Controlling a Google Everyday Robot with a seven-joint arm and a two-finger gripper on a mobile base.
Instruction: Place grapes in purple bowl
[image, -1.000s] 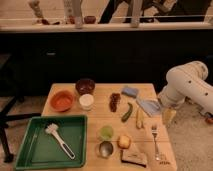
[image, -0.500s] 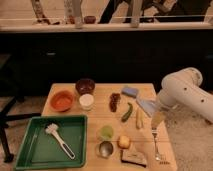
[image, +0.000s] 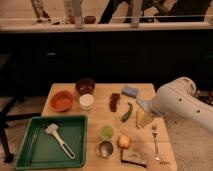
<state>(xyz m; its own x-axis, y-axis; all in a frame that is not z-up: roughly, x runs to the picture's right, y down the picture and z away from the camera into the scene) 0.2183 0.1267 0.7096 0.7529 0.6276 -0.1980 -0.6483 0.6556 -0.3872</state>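
The grapes, a dark red bumpy bunch, lie at the middle of the wooden table. Left and behind them stands the purple bowl, with nothing seen in it. My white arm reaches in from the right. Its gripper hangs well above the table's right half, right of the green pepper and a short way right and in front of the grapes. The gripper is open and holds nothing.
An orange bowl and a white cup stand in front of the purple bowl. A blue sponge lies behind the gripper. A green tray holds a brush. A green cup, a metal cup and a fork sit near the front.
My arm has swung left from beyond the table's right edge, carrying the gripper in over the table to just right of the green pepper. The objects have not moved.
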